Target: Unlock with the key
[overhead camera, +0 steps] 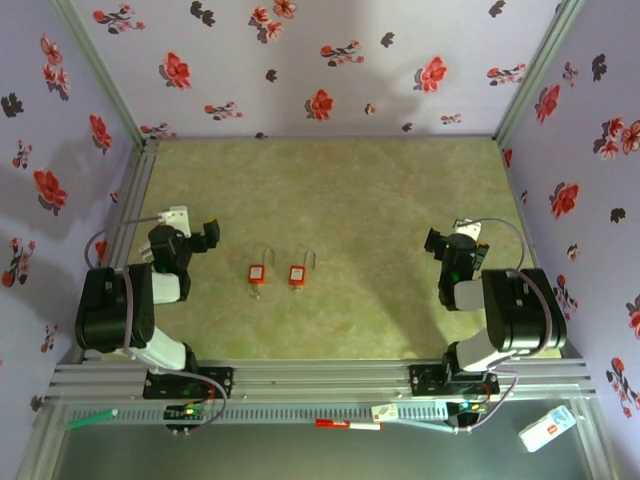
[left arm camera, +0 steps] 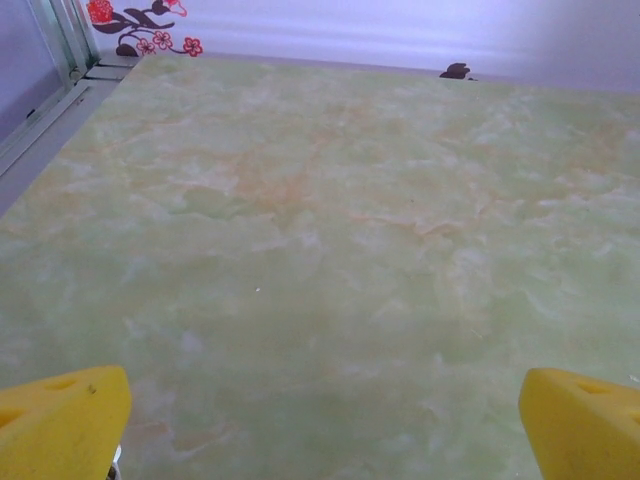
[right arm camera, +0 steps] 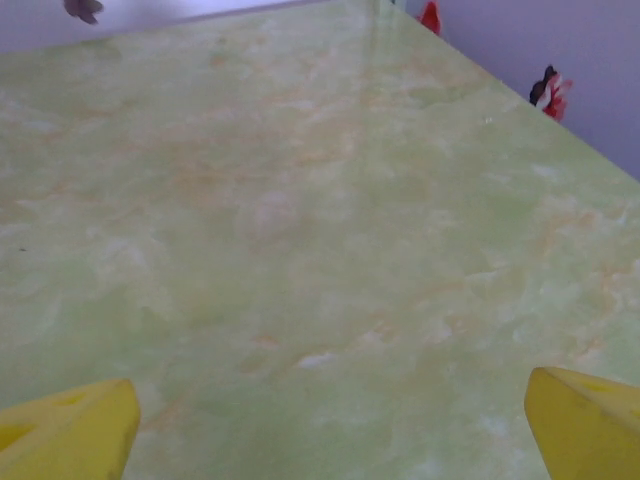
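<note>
Two red padlocks with thin wire shackles lie side by side on the green marbled table, one (overhead camera: 257, 272) on the left and one (overhead camera: 297, 273) on the right. The key is too small to tell apart from them. My left gripper (overhead camera: 205, 235) hovers left of the padlocks, open, and its yellow fingertips (left arm camera: 65, 420) stand far apart over bare table. My right gripper (overhead camera: 436, 243) is well to the right of the padlocks, also open, with nothing between its yellow fingertips (right arm camera: 590, 425).
Floral walls enclose the table on three sides, with an aluminium frame rail (overhead camera: 320, 378) along the near edge. Beyond that rail lie a red pen (overhead camera: 348, 425), a white tag (overhead camera: 547, 428) and a green stick (overhead camera: 90, 420).
</note>
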Controlling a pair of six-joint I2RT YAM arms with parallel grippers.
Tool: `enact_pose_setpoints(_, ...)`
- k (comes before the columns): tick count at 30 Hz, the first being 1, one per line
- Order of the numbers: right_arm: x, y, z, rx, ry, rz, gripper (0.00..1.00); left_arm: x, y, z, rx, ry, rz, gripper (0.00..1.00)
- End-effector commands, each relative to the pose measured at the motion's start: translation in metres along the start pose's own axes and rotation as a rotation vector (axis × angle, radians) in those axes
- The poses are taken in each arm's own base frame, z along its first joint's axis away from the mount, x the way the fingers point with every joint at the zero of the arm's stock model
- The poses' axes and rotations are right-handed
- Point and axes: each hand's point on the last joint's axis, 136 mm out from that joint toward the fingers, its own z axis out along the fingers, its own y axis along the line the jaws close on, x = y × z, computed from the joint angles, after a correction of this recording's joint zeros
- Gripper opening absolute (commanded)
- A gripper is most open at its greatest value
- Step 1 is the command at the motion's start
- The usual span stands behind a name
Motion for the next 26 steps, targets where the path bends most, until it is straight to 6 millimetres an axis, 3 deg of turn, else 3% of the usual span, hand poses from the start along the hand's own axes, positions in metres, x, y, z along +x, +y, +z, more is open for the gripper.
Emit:
enact_pose_setpoints(1,-0.0384,0.0156,0.0097,-0.072,-0.112,0.036,0.99,-0.0021,-0.0021,0.0032,-0.003,0.011,0.032,1.0)
enact_pose_setpoints(3,-0.0326,0.0198,0.0161,-0.074,-0.034,0.01,0.99,-0.0017,-0.0022,0.0041,-0.017,0.016,0.035,1.0)
enact_pose_setpoints(26,-0.0341,0.0232,0.015,-0.091,-0.052,0.0,0.99,-0.002,-0.0031,0.0045,-0.031,0.017,0.068,1.0)
